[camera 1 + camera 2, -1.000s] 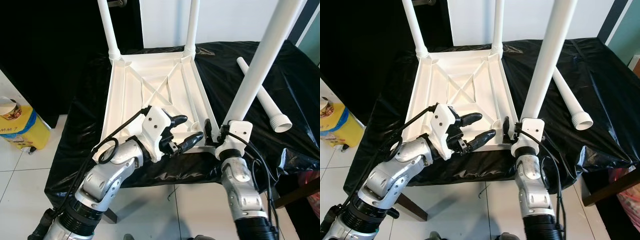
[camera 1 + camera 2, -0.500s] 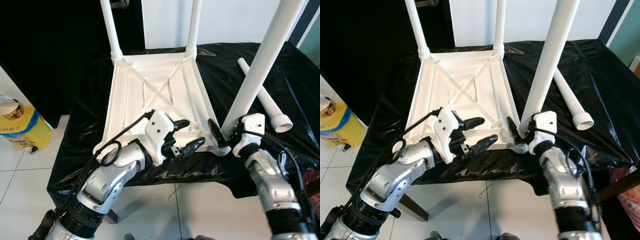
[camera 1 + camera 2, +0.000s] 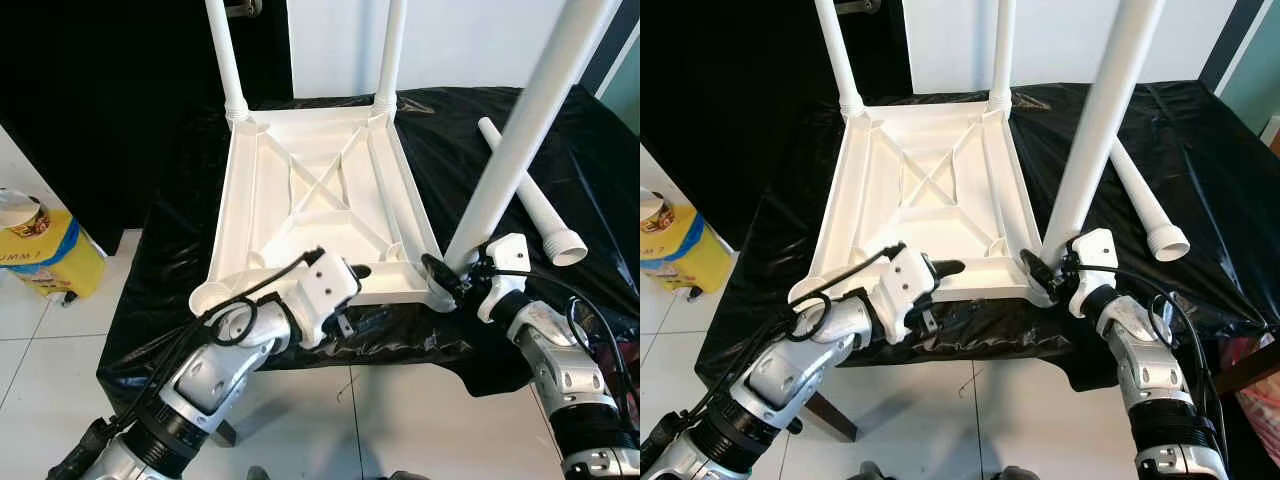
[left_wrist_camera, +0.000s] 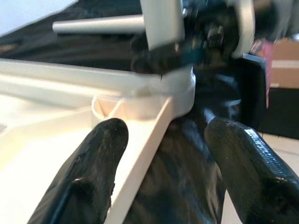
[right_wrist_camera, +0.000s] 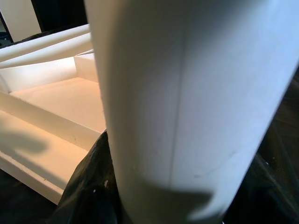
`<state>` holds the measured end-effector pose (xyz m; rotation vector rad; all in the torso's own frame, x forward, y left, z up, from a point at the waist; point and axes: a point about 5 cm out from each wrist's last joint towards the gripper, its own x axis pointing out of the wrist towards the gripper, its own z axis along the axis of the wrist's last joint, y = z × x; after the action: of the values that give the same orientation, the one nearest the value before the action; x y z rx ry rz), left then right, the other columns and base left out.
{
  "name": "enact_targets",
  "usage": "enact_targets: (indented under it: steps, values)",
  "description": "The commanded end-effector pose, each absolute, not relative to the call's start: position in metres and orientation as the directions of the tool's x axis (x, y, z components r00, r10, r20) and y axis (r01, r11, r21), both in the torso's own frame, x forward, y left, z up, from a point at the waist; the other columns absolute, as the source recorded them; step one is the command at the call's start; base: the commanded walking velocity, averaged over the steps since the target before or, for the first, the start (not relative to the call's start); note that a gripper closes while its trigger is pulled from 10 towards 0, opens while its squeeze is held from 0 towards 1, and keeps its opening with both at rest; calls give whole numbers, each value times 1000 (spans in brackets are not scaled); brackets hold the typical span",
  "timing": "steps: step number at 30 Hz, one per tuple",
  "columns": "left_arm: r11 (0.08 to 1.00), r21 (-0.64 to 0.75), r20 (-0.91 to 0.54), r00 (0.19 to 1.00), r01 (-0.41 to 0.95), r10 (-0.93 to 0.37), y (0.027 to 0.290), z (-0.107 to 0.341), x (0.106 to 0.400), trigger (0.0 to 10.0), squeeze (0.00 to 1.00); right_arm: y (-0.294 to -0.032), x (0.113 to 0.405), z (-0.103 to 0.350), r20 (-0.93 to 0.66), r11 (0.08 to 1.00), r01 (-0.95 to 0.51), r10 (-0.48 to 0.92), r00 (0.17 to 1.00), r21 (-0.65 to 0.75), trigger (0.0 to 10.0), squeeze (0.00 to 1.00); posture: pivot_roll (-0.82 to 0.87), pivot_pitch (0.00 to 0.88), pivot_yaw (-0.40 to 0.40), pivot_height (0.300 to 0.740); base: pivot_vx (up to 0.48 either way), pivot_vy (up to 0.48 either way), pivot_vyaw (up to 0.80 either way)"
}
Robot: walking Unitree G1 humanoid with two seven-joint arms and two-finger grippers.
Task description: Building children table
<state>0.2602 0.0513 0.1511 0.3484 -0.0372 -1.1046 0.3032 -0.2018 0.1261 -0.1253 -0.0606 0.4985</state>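
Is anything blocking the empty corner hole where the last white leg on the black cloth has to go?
Nothing visible sits in the empty corner socket. The left gripper is beside it at the tabletop's near edge, open. The loose leg lies across the table, past the right gripper.

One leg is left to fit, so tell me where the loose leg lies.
The loose leg lies flat on the black cover, on the robot's right, beyond the leg the right gripper holds.

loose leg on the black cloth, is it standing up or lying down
Lying down. The loose leg rests flat on the black cloth, ribbed end toward the robot, beside the upturned tabletop.
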Motion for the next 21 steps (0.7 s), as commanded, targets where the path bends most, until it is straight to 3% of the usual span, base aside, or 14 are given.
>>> enact_targets:
  steps: [1,2,3,4,6,7,14,16,21]
  values:
    - [307,290,-188,369,906,-910,48,144,256,10000,0,-204,300,116,-21,868,-478,480,877,-132,0,0,-48,39,-24,740,0,0,0]
    - [328,289,-193,390,899,-900,46,141,259,10000,0,-206,300,114,-23,878,-463,464,885,-119,2392,0,-54,41,-27,740,0,0,0]
    - [341,290,-197,405,894,-893,46,139,260,10000,0,-207,300,113,-25,885,-453,453,891,-111,2392,0,-54,41,-27,740,0,0,0]
    - [366,282,-191,426,887,-885,45,139,262,10000,0,-209,299,113,-25,894,-436,436,900,-104,9333,0,-59,45,-30,740,0,0,0]
    - [381,276,-185,438,882,-880,44,139,263,10000,0,-210,299,112,-25,899,-427,427,904,-101,9333,0,-59,45,-30,740,0,0,0]
    - [403,263,-168,453,876,-875,44,140,265,10000,0,-209,297,111,-20,910,-404,404,914,-89,10000,0,-61,50,-31,740,0,0,0]
    - [465,228,-114,498,855,-860,46,145,269,10000,0,-203,293,103,-13,959,-279,279,960,-46,10000,0,-64,60,-27,740,0,0,0]
    - [492,213,-84,518,844,-851,48,148,272,10000,0,-196,294,100,-8,988,-152,152,988,-13,10000,0,-56,64,-33,740,0,0,0]
    - [518,209,-59,540,829,-840,48,152,273,10000,0,-188,292,93,-49,999,-27,27,998,18,10000,0,-41,62,-49,740,0,0,0]
